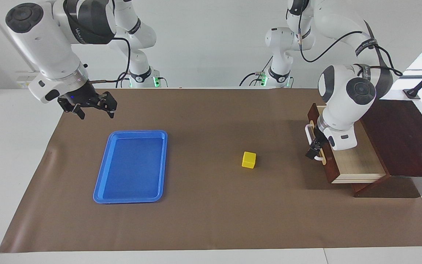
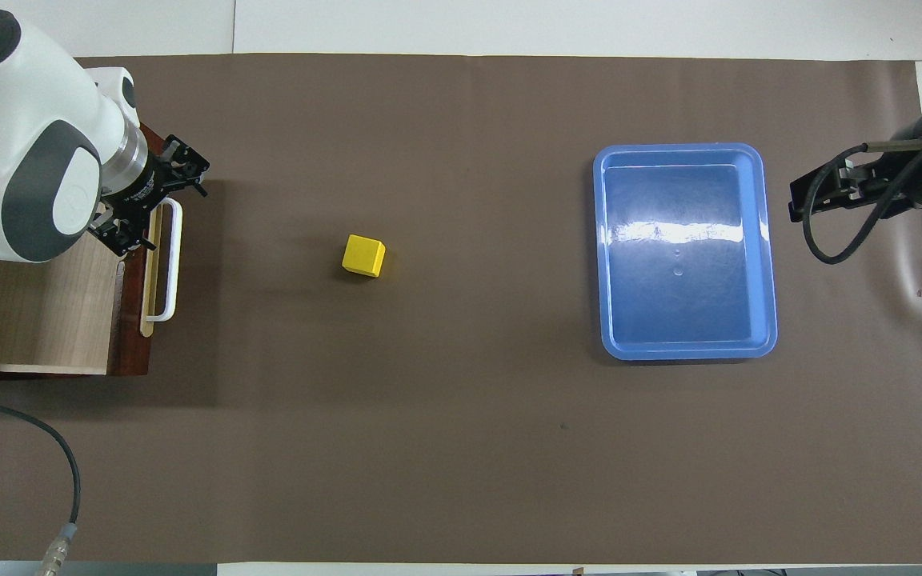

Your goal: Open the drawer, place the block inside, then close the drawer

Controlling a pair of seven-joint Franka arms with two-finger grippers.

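Observation:
The drawer [image 1: 354, 163] stands pulled out of its dark cabinet [image 1: 401, 135] at the left arm's end of the table, showing its light wood inside [image 2: 45, 312]. Its white handle [image 1: 310, 132] runs along the front [image 2: 175, 256]. The yellow block [image 1: 248, 160] sits on the brown mat beside the drawer front, toward the table's middle [image 2: 363, 256]. My left gripper [image 1: 313, 152] is open and empty at the drawer's front, by the handle [image 2: 153, 204]. My right gripper [image 1: 95, 113] is open and empty, raised over the mat beside the blue tray.
A flat blue tray [image 1: 137, 132] lies empty on the mat toward the right arm's end [image 2: 677, 148]. The brown mat [image 1: 203, 205] covers most of the table.

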